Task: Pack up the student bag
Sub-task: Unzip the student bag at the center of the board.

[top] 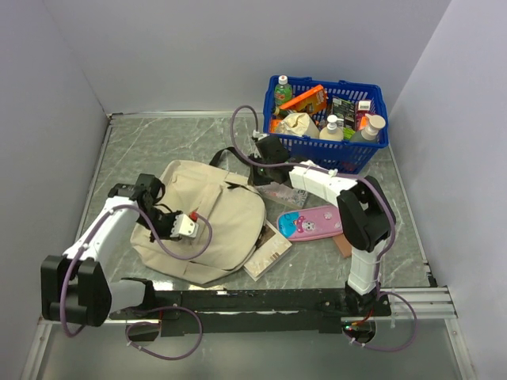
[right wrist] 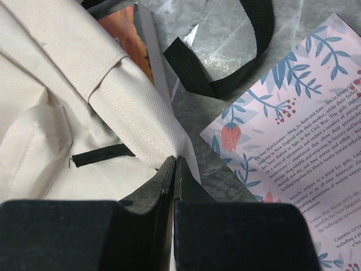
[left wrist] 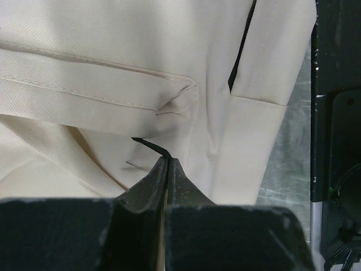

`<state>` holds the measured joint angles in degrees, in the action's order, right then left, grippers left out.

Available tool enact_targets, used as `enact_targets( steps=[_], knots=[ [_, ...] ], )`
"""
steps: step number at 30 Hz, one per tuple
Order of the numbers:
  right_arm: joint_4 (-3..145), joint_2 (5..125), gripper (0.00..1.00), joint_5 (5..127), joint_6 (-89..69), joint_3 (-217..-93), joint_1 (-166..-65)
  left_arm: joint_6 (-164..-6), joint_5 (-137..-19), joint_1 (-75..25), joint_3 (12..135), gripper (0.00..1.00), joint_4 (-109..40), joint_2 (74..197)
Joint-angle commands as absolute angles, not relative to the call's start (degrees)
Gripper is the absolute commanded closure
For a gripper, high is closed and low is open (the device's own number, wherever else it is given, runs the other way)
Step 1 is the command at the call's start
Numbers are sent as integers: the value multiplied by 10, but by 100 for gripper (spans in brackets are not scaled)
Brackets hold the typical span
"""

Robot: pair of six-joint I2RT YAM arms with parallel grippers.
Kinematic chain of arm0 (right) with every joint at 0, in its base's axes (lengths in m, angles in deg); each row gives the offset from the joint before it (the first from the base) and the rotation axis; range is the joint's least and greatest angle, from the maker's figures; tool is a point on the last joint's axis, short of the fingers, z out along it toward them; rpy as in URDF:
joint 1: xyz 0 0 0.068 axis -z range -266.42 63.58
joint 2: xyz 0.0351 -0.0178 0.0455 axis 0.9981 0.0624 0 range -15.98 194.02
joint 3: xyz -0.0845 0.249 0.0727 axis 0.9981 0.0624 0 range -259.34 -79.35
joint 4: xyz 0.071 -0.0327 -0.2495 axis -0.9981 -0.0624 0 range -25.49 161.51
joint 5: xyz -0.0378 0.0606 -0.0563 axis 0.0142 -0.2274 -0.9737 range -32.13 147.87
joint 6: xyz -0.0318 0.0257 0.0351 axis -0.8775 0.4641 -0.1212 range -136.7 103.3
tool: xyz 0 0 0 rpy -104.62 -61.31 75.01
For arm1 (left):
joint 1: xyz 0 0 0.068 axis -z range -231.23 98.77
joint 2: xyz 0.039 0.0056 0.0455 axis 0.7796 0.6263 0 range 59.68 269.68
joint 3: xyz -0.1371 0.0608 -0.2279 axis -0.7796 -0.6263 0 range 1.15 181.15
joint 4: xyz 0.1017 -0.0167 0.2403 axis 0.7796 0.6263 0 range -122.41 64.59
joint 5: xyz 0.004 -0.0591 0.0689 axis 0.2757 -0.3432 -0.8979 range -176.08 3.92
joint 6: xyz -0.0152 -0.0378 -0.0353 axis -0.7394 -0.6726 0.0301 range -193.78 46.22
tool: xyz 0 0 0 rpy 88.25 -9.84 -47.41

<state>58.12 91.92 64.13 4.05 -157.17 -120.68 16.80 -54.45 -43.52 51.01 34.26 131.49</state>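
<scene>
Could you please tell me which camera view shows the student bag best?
The top external view: nearly the whole student bag shows there. The left wrist view gives only close-up beige fabric and seams; the right wrist view only one edge and a black strap.

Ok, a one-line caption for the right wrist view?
Right pincer shut at the beige student bag edge, a black strap and a floral-printed book cover on the grey table beside it.
</scene>
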Motion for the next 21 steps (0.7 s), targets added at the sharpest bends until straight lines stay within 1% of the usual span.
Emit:
enact_targets(
  steps=[1,2,3,4,5,6,8,9,10,11,12,14,17,18,19,21],
  knots=[
    [569,922,100,523,49,-1612,-1203,146,-560,-436,488,96,412,1268],
    [562,922,96,515,49,-1615,-1204,144,-561,-436,485,95,414,1263],
    [548,920,87,507,48,-1619,-1206,139,-560,-436,481,94,412,1259],
    [544,917,76,500,48,-1622,-1210,122,-556,-436,480,90,406,1246],
    [541,905,60,491,47,-1621,-1217,107,-551,-436,481,79,398,1240],
    [538,896,55,483,47,-1621,-1222,88,-543,-436,488,75,365,1236],
    [533,866,46,470,50,-1614,-1243,-14,-508,-437,502,66,310,1225],
    [534,855,43,465,52,-1611,-1250,-54,-492,-438,512,65,281,1223],
    [536,846,41,465,55,-1606,-1256,-118,-478,-444,516,62,233,1221],
    [536,831,39,470,61,-1602,-1263,-137,-444,-445,519,54,218,1222],
    [536,826,39,481,67,-1599,-1275,-152,-429,-447,522,53,205,1223],
    [536,824,39,490,83,-1595,-1292,-196,-397,-450,520,52,162,1226],
    [492,859,39,450,92,-1631,-1342,-279,-379,-473,500,53,73,1223],
    [482,869,39,434,94,-1642,-1363,-296,-372,-485,484,53,52,1221],
    [473,880,39,430,104,-1660,-1368,-329,-365,-511,476,54,34,1213],
    [462,898,41,439,134,-1664,-1372,-345,-350,-547,455,55,-5,1208]
  ],
)
